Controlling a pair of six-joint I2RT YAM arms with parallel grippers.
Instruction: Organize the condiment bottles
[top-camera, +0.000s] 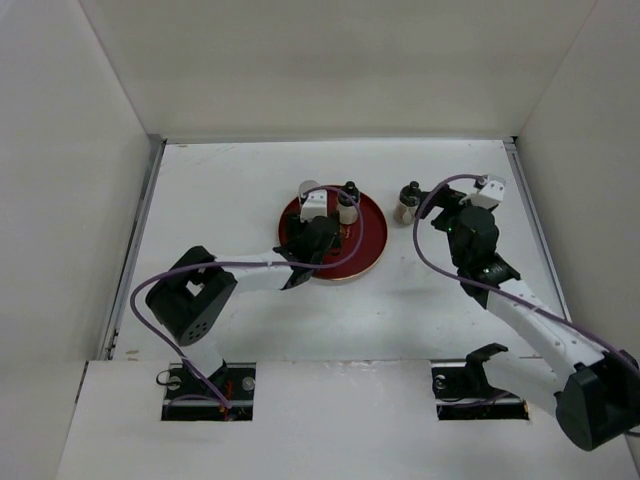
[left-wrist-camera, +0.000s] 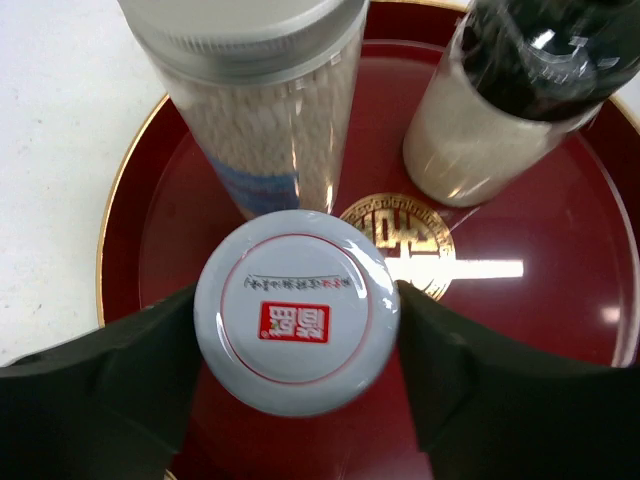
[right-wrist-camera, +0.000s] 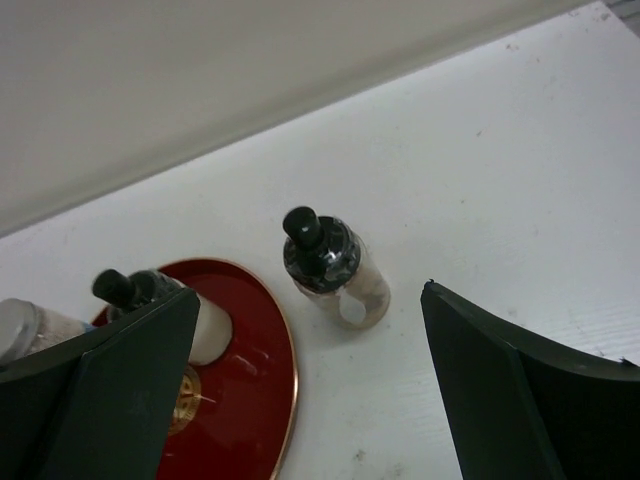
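Jar (left-wrist-camera: 297, 345) with a grey lid is flanked closely by the jaws of the left gripper (left-wrist-camera: 298, 310) on the red tray (left-wrist-camera: 560, 260); whether it is pinched cannot be told. Behind it on the tray are seen the tall cylinder (left-wrist-camera: 270, 110) and one pale bottle (left-wrist-camera: 500, 110). The right gripper (right-wrist-camera: 310, 300) is held spread wide, the other pale bottle (right-wrist-camera: 330, 265) standing on the table (right-wrist-camera: 480, 180) just beside the tray.

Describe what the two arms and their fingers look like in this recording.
The left arm and right arm match: white links between bulky black joint housings, a purple cable looping loosely along each, and a small white block at the wrist. The fingers are broad, matte, near-black wedges with straight angular edges. No markings are visible on them.
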